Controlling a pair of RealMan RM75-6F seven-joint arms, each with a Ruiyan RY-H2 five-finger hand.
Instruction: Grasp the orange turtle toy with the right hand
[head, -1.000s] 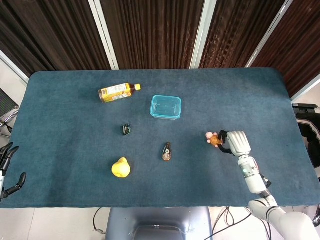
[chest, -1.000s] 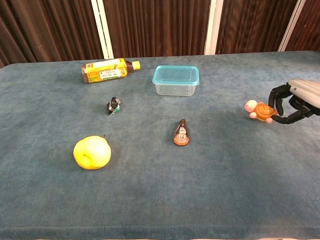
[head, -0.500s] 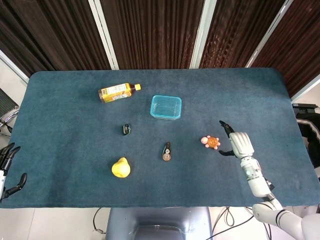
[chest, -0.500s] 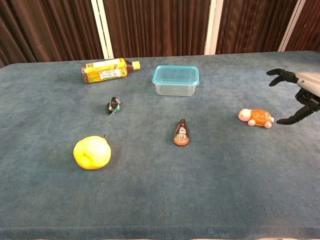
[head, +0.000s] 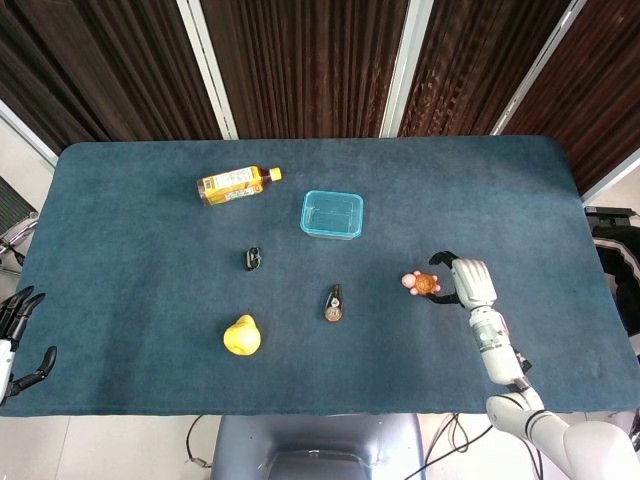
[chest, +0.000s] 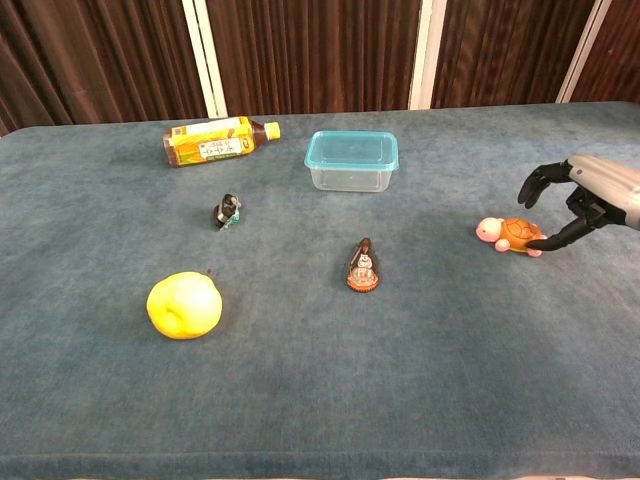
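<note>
Change: since half a second ago, right hand (chest: 585, 195) drawn back in toward the orange turtle toy (chest: 511, 235), fingers arched over it again after standing clear; turtle itself shifted hardly at all.
Orange turtle toy: one, flat on the blue table (head: 120, 250), right of centre, pink head pointing away from the hand.
Right hand: fingers spread and curved around the turtle's shell end, one dark fingertip (chest: 546, 243) touching or just beside the shell, the upper fingers above it; not closed on it, nothing lifted.
Left hand: one (head: 15, 335), at the near-left table edge in the head view, fingers apart, holding nothing; outside the chest view.
Small brown figure: one (chest: 362, 267), lying flat, near the table's middle, well apart from the turtle.
Clear box with teal rim: one (chest: 351, 161), farther back, above the brown figure.
Small black object: one (chest: 228, 211), left of the brown figure; too small to identify.
Yellow pear-like fruit: one (chest: 184, 305), near-left.
Tea bottle: one (chest: 218, 140), lying on its side at the back-left, yellow cap toward the box.
</note>
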